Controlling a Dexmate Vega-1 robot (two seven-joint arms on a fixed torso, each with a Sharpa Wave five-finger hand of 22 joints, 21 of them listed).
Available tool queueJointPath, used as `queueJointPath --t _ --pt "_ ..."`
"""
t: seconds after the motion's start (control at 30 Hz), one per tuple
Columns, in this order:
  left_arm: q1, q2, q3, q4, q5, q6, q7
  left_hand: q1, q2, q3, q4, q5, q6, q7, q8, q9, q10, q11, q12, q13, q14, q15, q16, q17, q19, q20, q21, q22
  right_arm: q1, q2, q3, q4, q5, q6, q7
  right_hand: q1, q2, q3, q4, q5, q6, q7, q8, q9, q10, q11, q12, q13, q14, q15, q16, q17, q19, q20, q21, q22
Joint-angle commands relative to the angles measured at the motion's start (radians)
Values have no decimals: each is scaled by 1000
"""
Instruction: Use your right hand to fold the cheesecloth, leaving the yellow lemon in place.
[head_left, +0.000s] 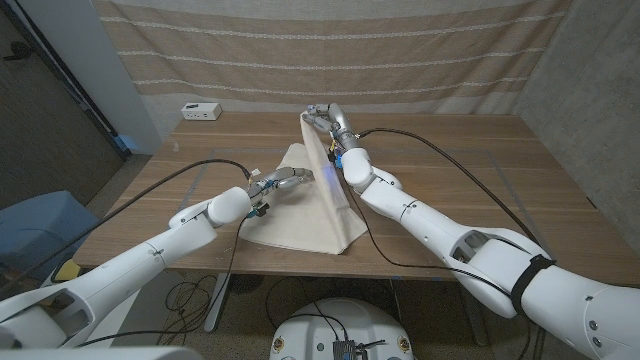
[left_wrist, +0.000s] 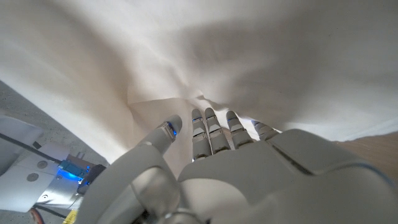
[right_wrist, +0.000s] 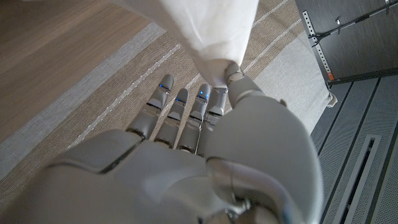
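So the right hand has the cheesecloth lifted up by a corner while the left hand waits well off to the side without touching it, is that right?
Not quite. The right hand does hold the cheesecloth up by a corner, but the left hand is not clear of it: the head view shows its fingers against the cloth, and the left wrist view shows them reaching into its folds.

No text, label, brand, number or sign can be read in any of the pictures. The small white box at the far left of the table carries dark marks on its front, but they are too small to make out. The blue lights on the fingers of the right hand are plain dots, not characters.
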Motion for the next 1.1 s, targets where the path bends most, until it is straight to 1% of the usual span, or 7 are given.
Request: queueJointPath --t 0.03,0.13,0.37,0.53,0.77,0.9,1.1 --pt "-4 -4 1 16 -25 -11 -15 17 33 8 -5 6 -4 2 2 1 -4 -3 4 4 -2 2 4 3 7 12 6 2 235 216 -91 566 21 138 -13 13 5 7 -1 0 11 0 5 5 11 -5 -2 4 5 -70 5 4 11 2 3 4" --pt "-1 -3 -1 13 -28 -9 -12 20 33 9 -7 6 -4 2 3 1 -4 -3 5 4 -2 1 5 3 7 12 6 2 274 249 -116 636 55 91 24 13 5 6 0 0 10 0 5 5 12 -5 -2 4 5 -70 6 5 11 2 3 4" --pt "5 0 -5 1 -33 -1 -5 24 32 10 -8 7 -4 2 4 1 -4 -1 6 4 -1 1 6 4 8 13 6 3 320 261 -201 649 151 -75 139 12 5 4 2 -1 4 -4 1 5 12 -11 -4 4 4 -70 8 7 12 1 3 4" --pt "19 15 -21 -33 -35 13 12 30 31 9 -9 8 11 5 10 1 11 -3 13 4 3 -2 9 5 14 13 8 3 310 217 -268 568 164 -158 155 12 7 1 5 -2 -13 -17 -7 5 -3 -10 -12 5 -2 -64 8 10 10 2 3 5" --pt "60 62 -67 -142 -30 83 59 23 -13 -49 -28 -9 101 27 24 4 87 46 36 6 68 -3 25 5 63 15 23 3 341 211 -318 568 207 -266 248 11 8 -1 6 -2 -23 -16 -13 4 -5 -9 -13 5 -4 -63 9 13 10 3 2 5" --pt "108 101 -116 -245 -19 156 121 10 -40 -82 -47 -24 123 28 25 4 106 58 39 7 115 -2 32 5 75 12 24 1 353 205 -321 568 230 -292 287 -10 12 -7 24 -7 -133 -50 -67 1 -33 5 -22 6 -10 -45 6 18 0 13 -1 6" --pt "239 169 -241 -438 11 257 286 10 -44 -110 -83 -33 185 42 33 6 193 76 63 11 174 -4 35 5 99 8 27 0 356 196 -307 568 248 -291 289 -29 13 -10 34 -9 -221 -69 -113 0 -71 16 -29 8 -27 -33 -3 19 -14 21 -7 5"
